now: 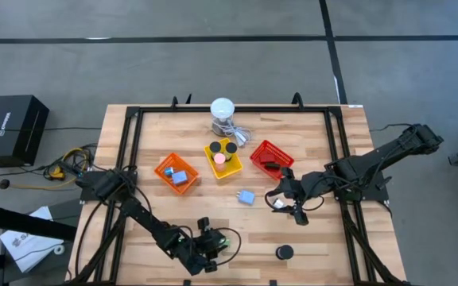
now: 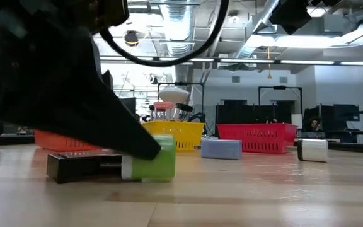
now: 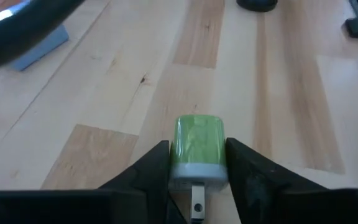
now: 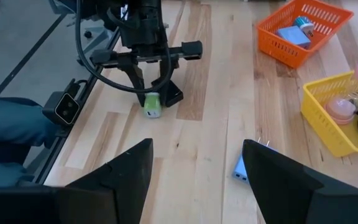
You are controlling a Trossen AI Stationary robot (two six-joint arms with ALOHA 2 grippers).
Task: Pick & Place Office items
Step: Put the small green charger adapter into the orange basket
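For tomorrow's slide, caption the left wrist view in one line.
Left gripper straddles a green-and-white plug lying on the wooden table.

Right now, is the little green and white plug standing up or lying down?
Lying down: the green and white plug rests flat on the wooden table, prongs sideways, between the left gripper's fingers.

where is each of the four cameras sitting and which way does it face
High view: above the table, looking straight down; both arms show, left gripper near the front edge, right gripper right of centre.
Low view: at table-top height, looking level across to the room; a dark arm looms over the green plug adapter.
Left wrist view: on the left arm, looking past its own fingers, which flank the adapter.
Right wrist view: on the right arm, facing the left arm; its open fingers show.
Shared: the light-blue block appears in the low and high views.
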